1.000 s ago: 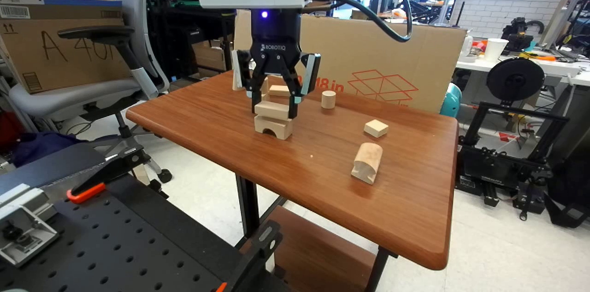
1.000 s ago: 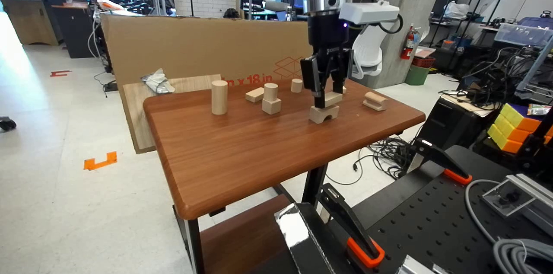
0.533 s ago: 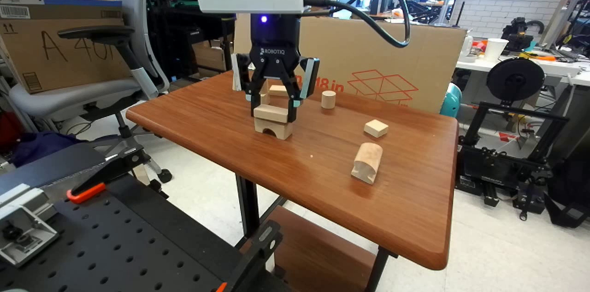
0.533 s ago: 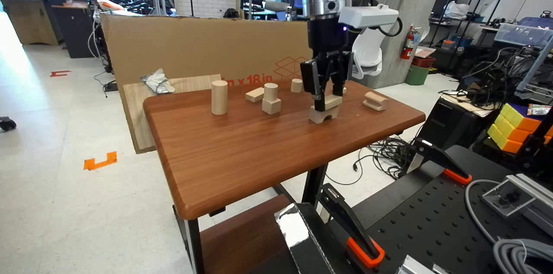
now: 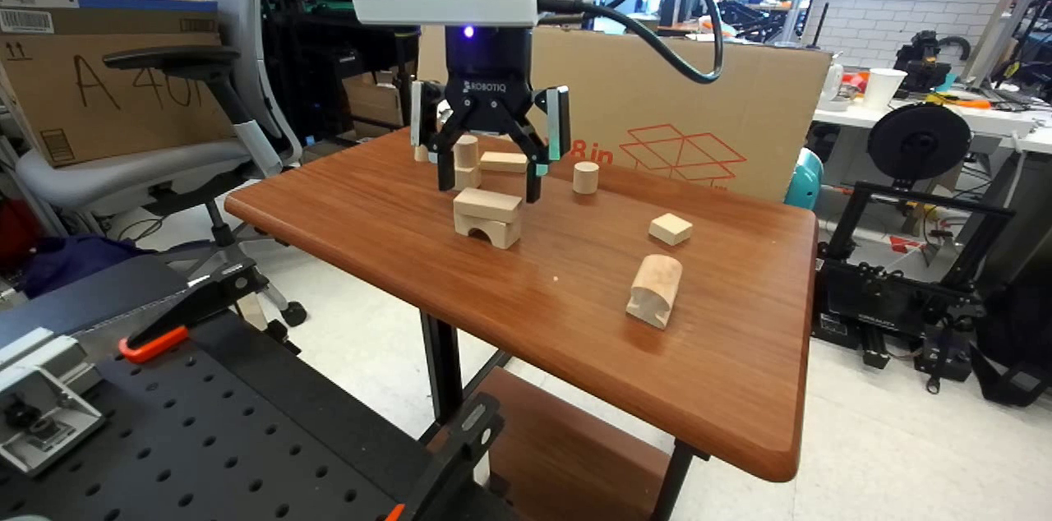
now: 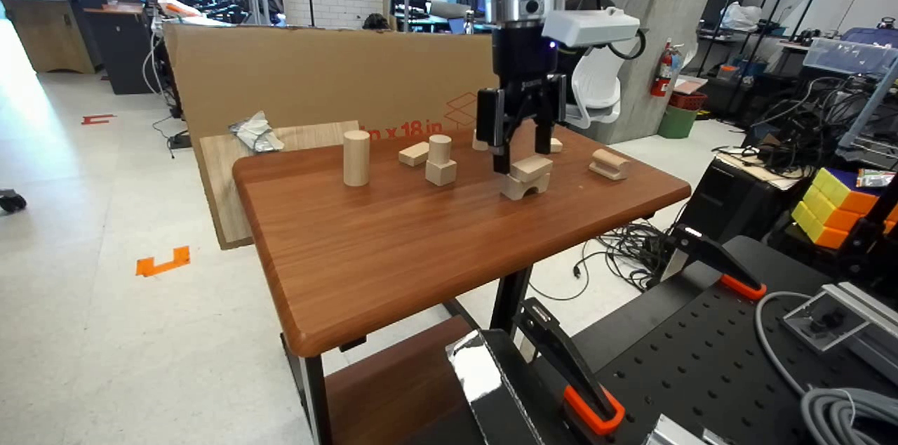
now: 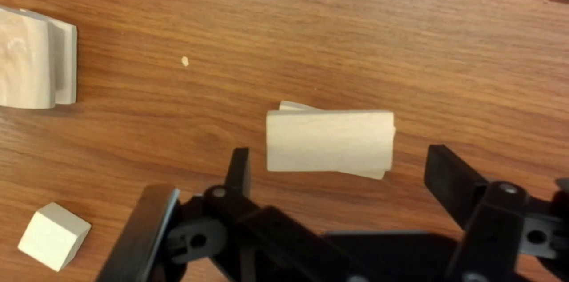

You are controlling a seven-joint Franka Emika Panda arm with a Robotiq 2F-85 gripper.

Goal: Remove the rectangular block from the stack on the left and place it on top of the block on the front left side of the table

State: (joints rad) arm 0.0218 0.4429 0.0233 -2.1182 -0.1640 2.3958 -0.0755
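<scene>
Gripper (image 5: 490,192) had spread wide and let go of the bar (image 5: 486,205), which lay askew on the arch (image 5: 500,233); the placing looked done.

reddish-brown table (image 6: 351,255) bearing arch block (image 6: 517,187), grooved block (image 5: 656,291), square block (image 5: 671,228), tall cylinder (image 6: 356,159)

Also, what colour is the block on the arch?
The rectangular block is pale beige, clearest in the wrist view.

In the wrist view, the arch block (image 7: 375,174) is mostly covered by the rectangular block (image 7: 330,140); the rounded block (image 7: 24,59) is cut off at left. In an exterior view, 1 cylinder (image 6: 478,145) is partly hidden by the end effector (image 6: 523,158). A speck (image 7: 185,61) on the worktop (image 7: 155,28) cannot be identified.
</scene>
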